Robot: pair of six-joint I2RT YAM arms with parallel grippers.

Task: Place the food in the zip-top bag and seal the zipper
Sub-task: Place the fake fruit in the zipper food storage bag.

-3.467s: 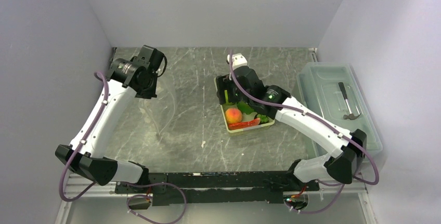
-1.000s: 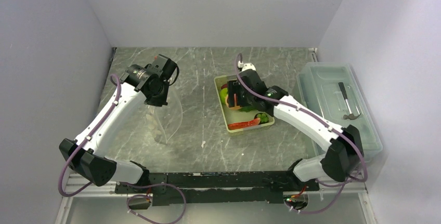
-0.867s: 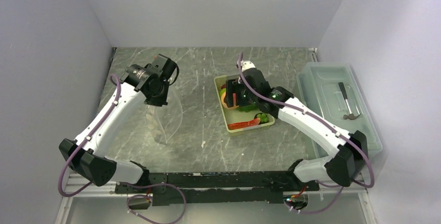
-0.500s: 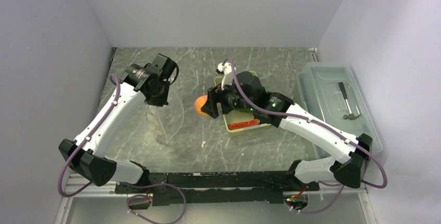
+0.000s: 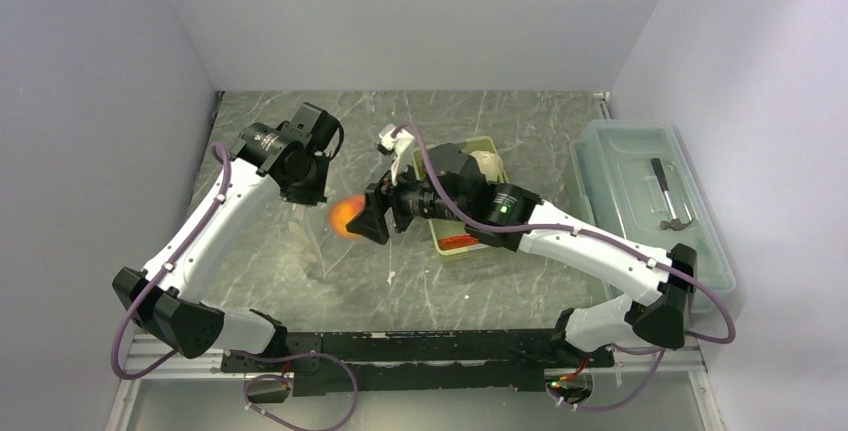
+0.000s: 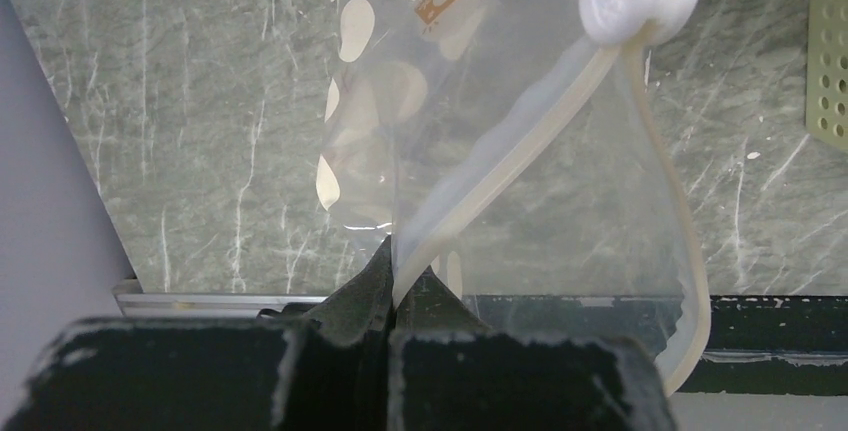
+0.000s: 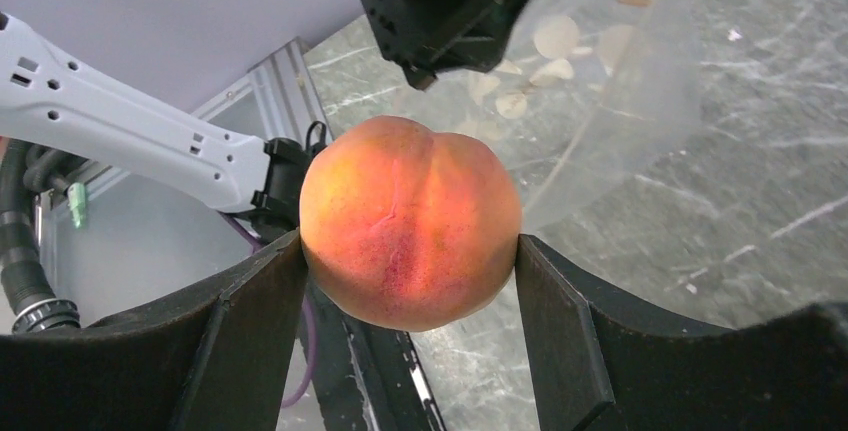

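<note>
While our left gripper (image 6: pixel 392 286) pinches the bag (image 6: pixel 400 81) by its zipper (image 6: pixel 510 154), our right gripper (image 7: pixel 410 251) clamps the peach (image 7: pixel 410 221) near its mouth; we judge 0 items bagged, zipper unsealed.

A grey-green marbled table (image 5: pixel 520 116) carries everything. The yellow-green basket (image 5: pixel 447 248) sits on it just right of the right claw (image 5: pixel 350 219), mostly hidden under that arm. A clear lidded box (image 5: pixel 640 201) lies well off to that claw's right, against the wall. A small white scrap (image 5: pixel 391 278) lies near the claw, toward the arm bases. The bag (image 6: pixel 560 181) hangs from the left claw (image 6: pixel 392 296); I cannot tell if it touches the table.
</note>
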